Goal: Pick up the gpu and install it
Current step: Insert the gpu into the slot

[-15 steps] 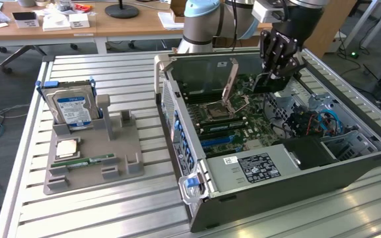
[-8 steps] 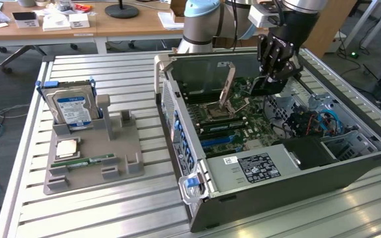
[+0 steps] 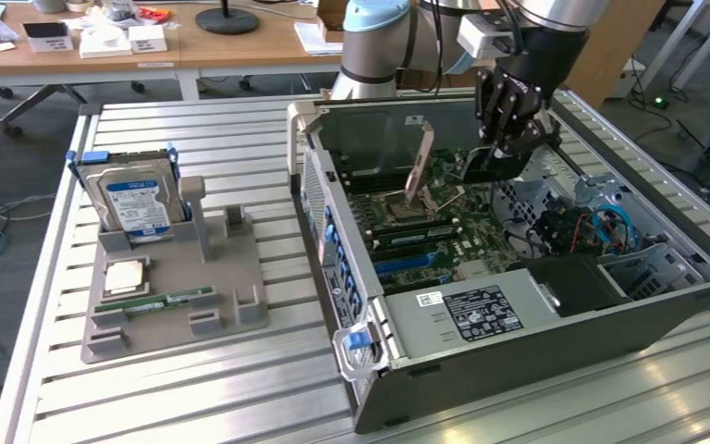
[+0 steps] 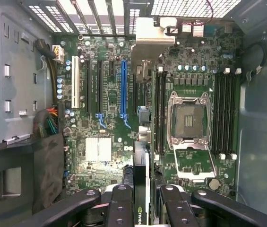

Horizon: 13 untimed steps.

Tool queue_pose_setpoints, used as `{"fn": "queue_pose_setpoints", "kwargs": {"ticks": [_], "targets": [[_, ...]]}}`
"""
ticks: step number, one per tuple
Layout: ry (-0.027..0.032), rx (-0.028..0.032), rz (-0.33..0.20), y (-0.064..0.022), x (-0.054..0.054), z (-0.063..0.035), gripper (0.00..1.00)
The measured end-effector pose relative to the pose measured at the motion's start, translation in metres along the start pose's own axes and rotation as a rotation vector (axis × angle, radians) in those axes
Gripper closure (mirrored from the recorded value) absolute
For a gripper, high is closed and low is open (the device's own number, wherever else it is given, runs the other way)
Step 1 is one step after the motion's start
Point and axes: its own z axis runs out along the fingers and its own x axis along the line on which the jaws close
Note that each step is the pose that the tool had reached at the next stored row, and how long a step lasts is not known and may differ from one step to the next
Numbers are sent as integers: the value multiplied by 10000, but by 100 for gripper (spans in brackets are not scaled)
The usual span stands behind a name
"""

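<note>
Holding gpu (image 4: 141,175) edge-on, pinched firmly in gripper (image 3: 509,148), down inside open case (image 3: 553,342), just above motherboard (image 4: 100,94), seated in no slot as far as can be made out. Install step in hand, pick-up done. By judgement, next calls for lining card edge over long blue slot (image 4: 123,85). Reaching in from above, wrist pointed down at board.

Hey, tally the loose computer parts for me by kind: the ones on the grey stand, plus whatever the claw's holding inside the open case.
Hard drive: 1
CPU chip: 1
RAM stick: 1
gpu, gripped in the claw above the motherboard: 1
Total: 4
</note>
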Motion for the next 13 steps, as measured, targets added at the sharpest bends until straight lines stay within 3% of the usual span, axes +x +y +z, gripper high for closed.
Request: {"fn": "queue_pose_setpoints", "kwargs": {"ticks": [6,13], "targets": [[0,0,0,20,2,59,74],[0,0,0,22,2,63,74]]}}
